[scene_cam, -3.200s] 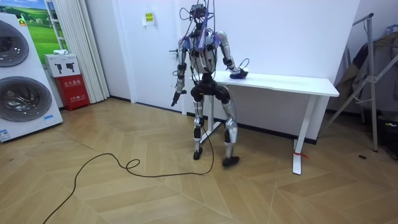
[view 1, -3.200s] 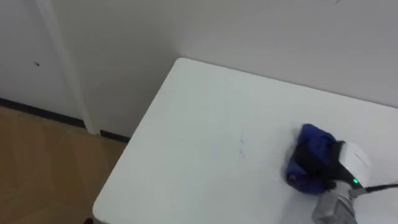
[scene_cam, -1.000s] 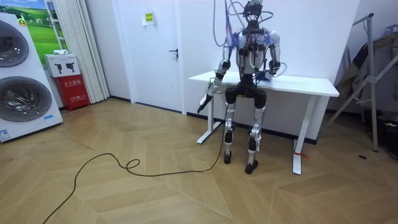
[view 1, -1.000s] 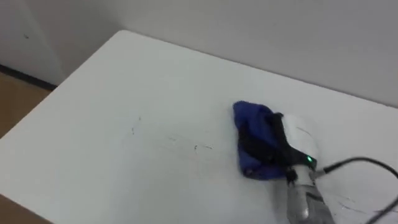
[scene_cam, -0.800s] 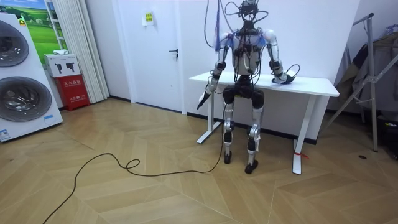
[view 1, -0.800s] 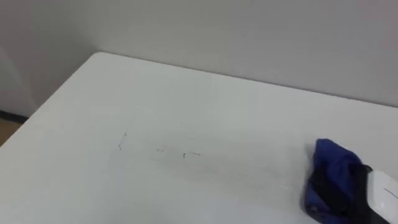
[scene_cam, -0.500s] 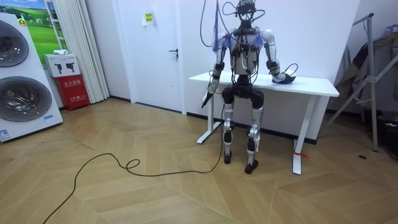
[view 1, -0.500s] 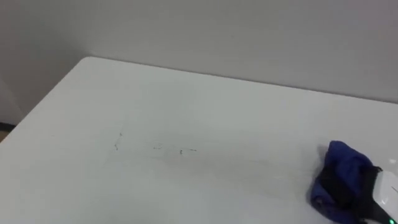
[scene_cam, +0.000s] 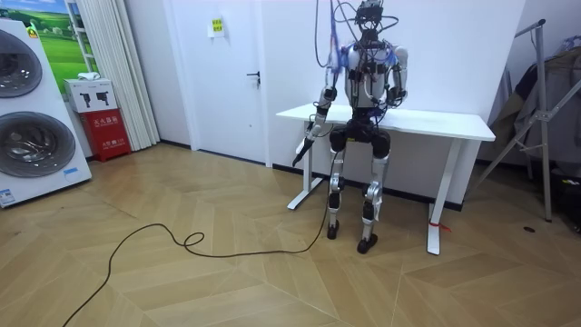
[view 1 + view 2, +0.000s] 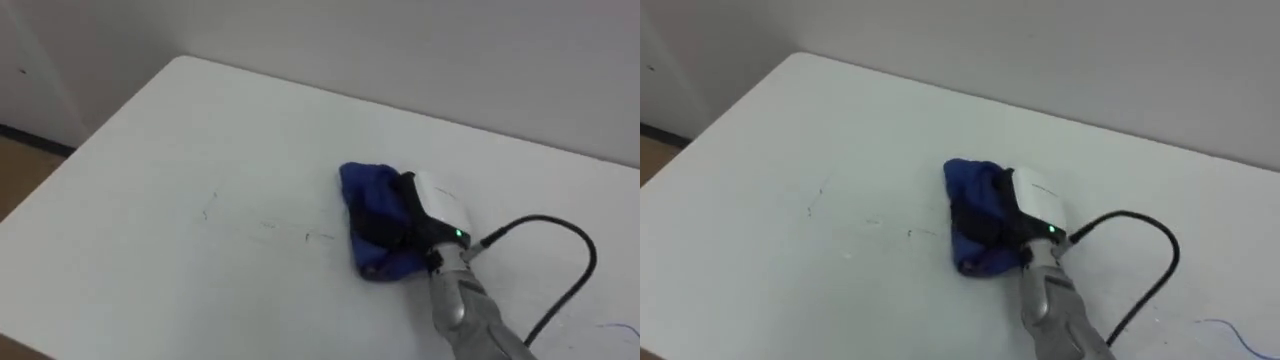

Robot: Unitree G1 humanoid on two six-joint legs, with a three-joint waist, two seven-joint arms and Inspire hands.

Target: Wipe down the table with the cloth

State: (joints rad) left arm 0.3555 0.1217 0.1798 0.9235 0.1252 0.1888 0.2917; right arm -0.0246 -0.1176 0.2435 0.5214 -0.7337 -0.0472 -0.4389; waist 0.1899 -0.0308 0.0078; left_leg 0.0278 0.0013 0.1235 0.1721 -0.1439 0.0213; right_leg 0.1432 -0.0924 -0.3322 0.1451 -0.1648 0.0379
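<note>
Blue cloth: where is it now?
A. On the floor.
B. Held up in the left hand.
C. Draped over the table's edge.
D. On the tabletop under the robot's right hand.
D: the blue cloth lies bunched on the white table, away from its edges, with the right hand gripping it; the left hand hangs beside the table.

"How many cloths?"
"One blue cloth (image 10: 368, 190), on one white tabletop (image 10: 190, 140)."
"Hands?"
"Two: a right hand (image 10: 428, 210) and a left hand (image 9: 300, 152)."
"And around the room?"
"Two washing machines (image 9: 32, 150), one door (image 9: 231, 73), one red cabinet (image 9: 107, 133)."
</note>
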